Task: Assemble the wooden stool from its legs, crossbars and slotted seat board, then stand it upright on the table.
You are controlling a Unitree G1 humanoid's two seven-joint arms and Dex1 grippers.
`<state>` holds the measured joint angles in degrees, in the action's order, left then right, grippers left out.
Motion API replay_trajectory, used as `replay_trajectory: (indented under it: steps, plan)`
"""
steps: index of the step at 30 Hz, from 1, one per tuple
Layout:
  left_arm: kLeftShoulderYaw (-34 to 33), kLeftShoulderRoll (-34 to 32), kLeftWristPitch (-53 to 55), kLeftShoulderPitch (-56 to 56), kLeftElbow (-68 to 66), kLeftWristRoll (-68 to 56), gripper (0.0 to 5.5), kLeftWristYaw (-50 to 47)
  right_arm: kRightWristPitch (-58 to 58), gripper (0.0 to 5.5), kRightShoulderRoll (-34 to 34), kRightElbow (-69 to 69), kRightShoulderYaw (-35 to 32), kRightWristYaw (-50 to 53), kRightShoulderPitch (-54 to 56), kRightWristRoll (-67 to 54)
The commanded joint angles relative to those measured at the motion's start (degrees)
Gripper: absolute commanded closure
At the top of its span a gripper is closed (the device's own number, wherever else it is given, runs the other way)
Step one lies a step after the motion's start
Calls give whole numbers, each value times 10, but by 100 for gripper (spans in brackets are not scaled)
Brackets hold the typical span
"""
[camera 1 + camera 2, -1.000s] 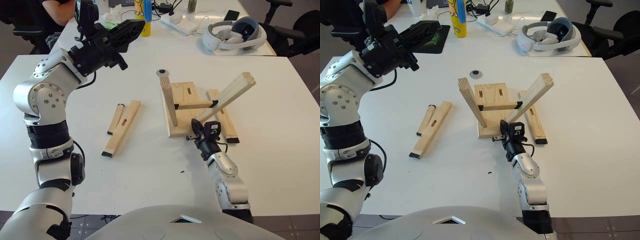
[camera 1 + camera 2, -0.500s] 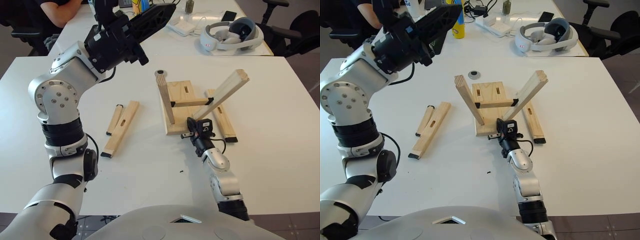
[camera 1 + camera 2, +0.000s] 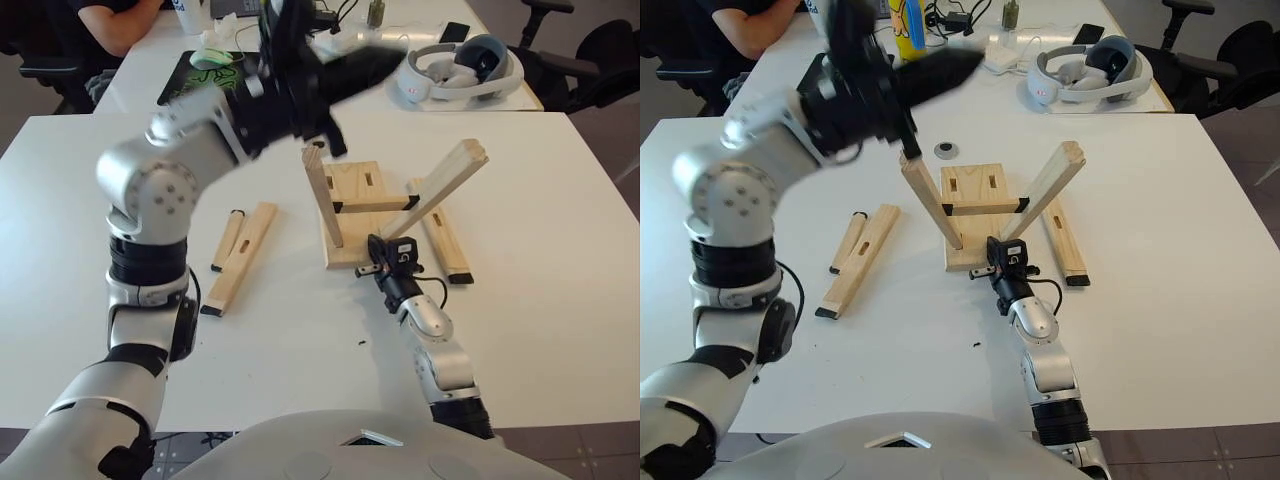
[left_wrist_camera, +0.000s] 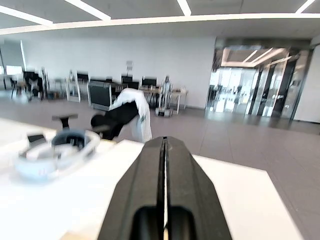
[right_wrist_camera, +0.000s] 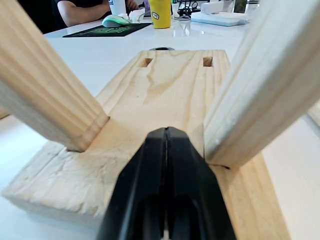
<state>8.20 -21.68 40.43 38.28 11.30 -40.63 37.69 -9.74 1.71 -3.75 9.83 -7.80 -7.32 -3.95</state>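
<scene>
Left pincer (image 3: pixel 968 58) swung toward the stool (image 3: pixel 975 195); headset (image 3: pixel 1085 70), yellow bottle (image 3: pixel 905 18) behind.

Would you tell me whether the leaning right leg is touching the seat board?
Touching. The right wrist view shows the leaning leg planted on the seat board with no gap at its foot.

light: bright, even, overhead | shadows: soft on table (image 3: pixel 560 330) | blur: left arm (image 3: pixel 215 125) smeared

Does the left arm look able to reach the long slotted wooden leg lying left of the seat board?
Probably yes: the long slotted wooden leg lies flat on white table, a short wooden crossbar beside it, nothing over it; the left gripper is raised.
</scene>
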Motion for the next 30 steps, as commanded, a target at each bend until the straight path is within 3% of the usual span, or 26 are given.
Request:
replay_trajectory:
  steps: [1, 3, 8, 15, 17, 18, 21, 25, 28, 30]
  plan:
    - [59, -17, 51, -60, -33, 44, 548, 3, -70, 550, 1, 50, 23, -9, -34, 7]
    - [49, -8, 62, -47, -39, 33, 548, -3, -72, 550, 1, 48, 23, -9, -35, 8]
    - [-56, 48, 57, 49, -38, -42, 548, -47, -71, 550, 1, 57, 22, -8, -35, 10]
    - [-209, 7, 69, 233, -89, -123, 548, -85, -71, 550, -1, 58, 17, -4, -37, 11]
    - [-221, 4, 73, 259, -100, -131, 548, -91, -71, 550, -1, 58, 15, -3, -39, 10]
    - [-218, 4, 76, 261, -101, -130, 548, -92, -71, 550, -1, 58, 14, -3, -39, 10]
    - [-124, 17, 115, 164, -85, -90, 548, -80, -73, 550, -2, 59, 14, -4, -37, 10]
    - [39, 3, 207, 25, -57, -41, 548, -79, -81, 550, -1, 56, 22, -10, -27, 12]
    - [61, 4, 197, 20, -74, -4, 548, -80, -83, 550, -3, 55, 25, -9, -23, 14]
    - [41, 15, 185, 40, -86, 4, 548, -88, -85, 550, -3, 53, 26, -8, -21, 16]
